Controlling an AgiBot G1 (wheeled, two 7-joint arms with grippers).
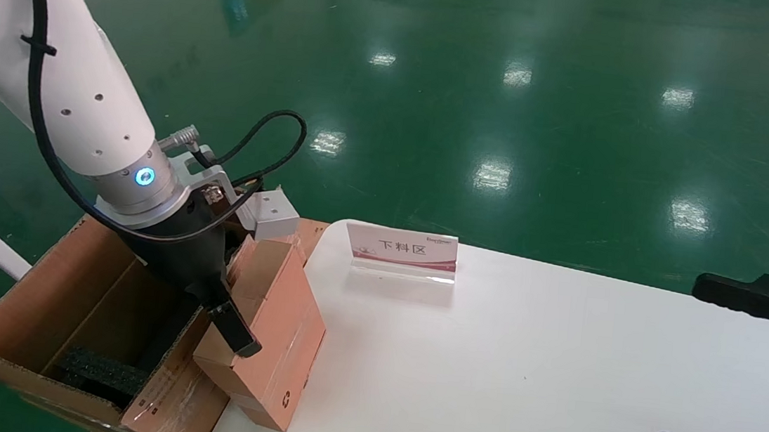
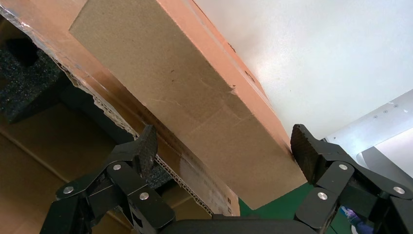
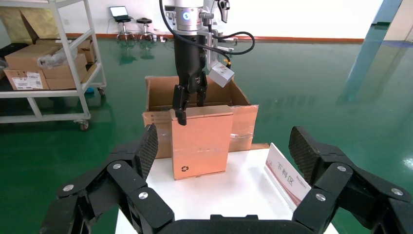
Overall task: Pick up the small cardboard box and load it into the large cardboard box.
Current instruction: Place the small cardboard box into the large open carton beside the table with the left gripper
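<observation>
The small cardboard box [image 1: 281,333] stands on its narrow side at the white table's left edge, leaning against the large cardboard box [image 1: 30,302]. A recycling mark shows on its orange face [image 3: 199,141]. My left gripper [image 1: 236,332] reaches down over the box's top and straddles it, open. In the left wrist view the small box [image 2: 195,97] lies between the fingers: one pad [image 2: 304,151] meets its orange edge, the other pad [image 2: 146,146] stands off it by the large box's flap [image 2: 48,44]. Black foam [image 1: 94,371] lies inside the large box. My right gripper [image 1: 684,365] hangs open at the table's right side.
A small sign stand [image 1: 402,249] sits at the table's [image 1: 553,373] far edge. The large box stands on other cardboard against the table's left side. In the right wrist view a shelf cart [image 3: 48,63] with cartons stands far behind.
</observation>
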